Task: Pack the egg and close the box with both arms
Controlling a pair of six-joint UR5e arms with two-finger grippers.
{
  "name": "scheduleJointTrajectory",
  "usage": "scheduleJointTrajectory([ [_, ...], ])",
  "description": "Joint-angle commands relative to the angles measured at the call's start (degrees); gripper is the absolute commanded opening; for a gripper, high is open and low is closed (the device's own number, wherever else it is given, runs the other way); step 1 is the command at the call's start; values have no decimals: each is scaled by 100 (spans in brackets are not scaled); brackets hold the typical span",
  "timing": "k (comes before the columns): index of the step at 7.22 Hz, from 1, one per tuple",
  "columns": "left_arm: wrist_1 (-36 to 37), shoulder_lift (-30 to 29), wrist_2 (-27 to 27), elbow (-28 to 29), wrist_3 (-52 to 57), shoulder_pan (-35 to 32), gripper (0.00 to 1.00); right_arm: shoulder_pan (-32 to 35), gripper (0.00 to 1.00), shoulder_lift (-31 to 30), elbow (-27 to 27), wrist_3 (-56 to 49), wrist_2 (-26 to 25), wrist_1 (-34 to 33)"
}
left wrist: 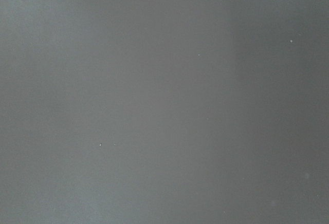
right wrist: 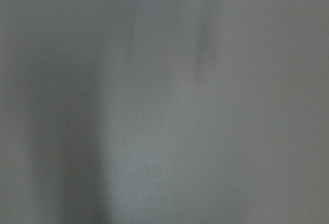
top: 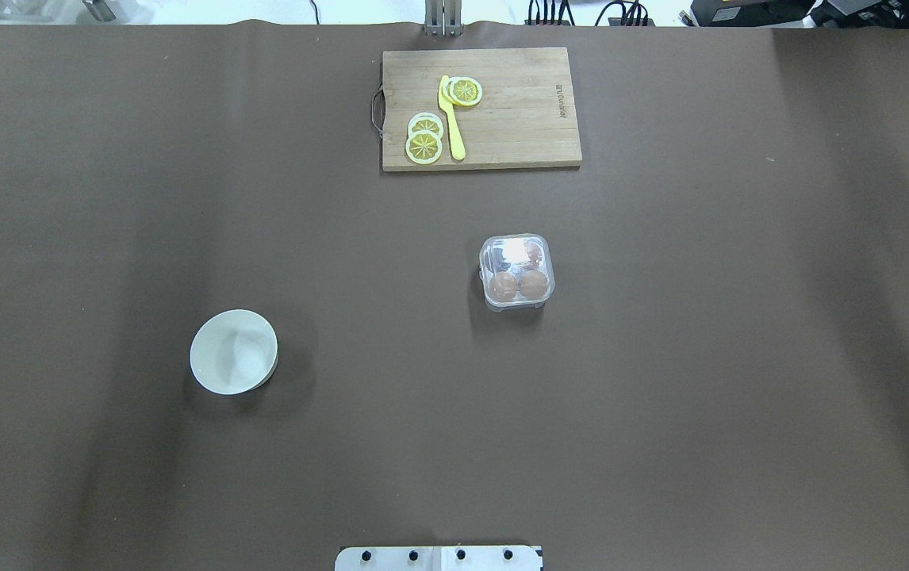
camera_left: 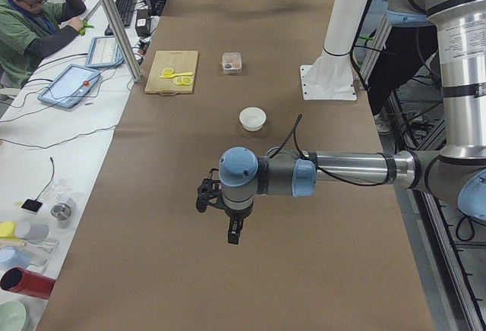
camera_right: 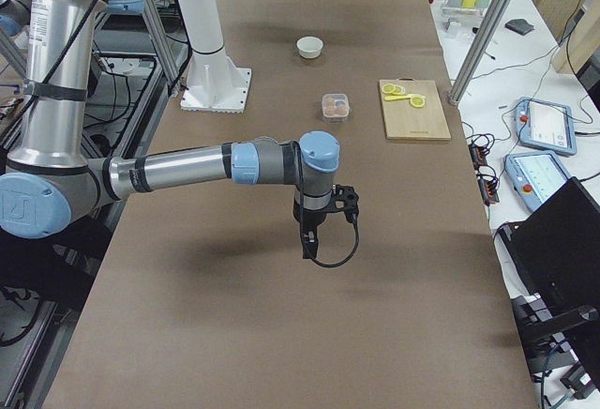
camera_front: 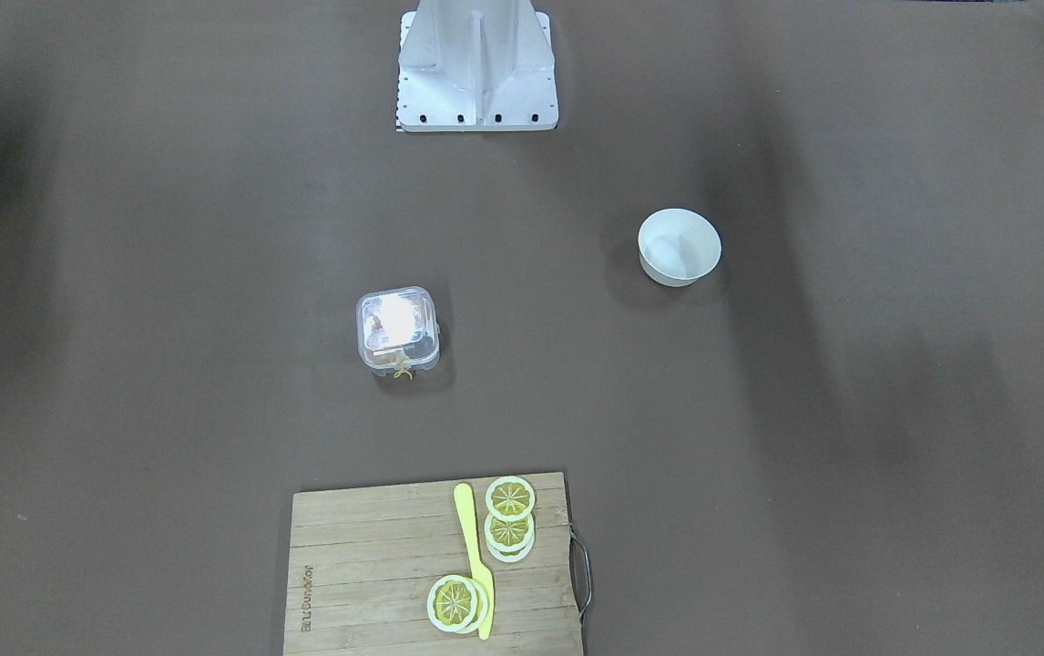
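Note:
The clear plastic box (top: pixel 516 271) stands mid-table with its lid down over the cups; it also shows in the front view (camera_front: pixel 397 330), with a yellow loop (camera_front: pixel 402 370) on its edge. Light-brown eggs (top: pixel 503 285) sit inside it; glare hides the far cups. Both arms hang above bare table, far from the box. My left gripper (camera_left: pixel 233 236) shows only in the exterior left view. My right gripper (camera_right: pixel 307 248) shows only in the exterior right view. I cannot tell whether either is open or shut. Both wrist views show only blurred table surface.
A round white bowl (top: pixel 233 351) stands on my left side, with no brown egg visible in it. A wooden cutting board (top: pixel 482 109) with lemon slices and a yellow knife lies at the far edge. The white robot base (camera_front: pixel 476 68) stands at the near edge.

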Motion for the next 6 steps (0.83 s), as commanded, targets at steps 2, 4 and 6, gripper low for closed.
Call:
scheduleJointTrajectory([
  [2, 0, 1, 11, 57, 0, 2, 100, -70, 100, 13, 62, -4, 28, -2],
  [4, 0, -8, 20, 57, -9, 2, 100, -70, 100, 22, 45, 5, 37, 7],
  [6, 0, -70, 37, 58, -9, 2, 100, -70, 100, 30, 62, 5, 28, 7],
])
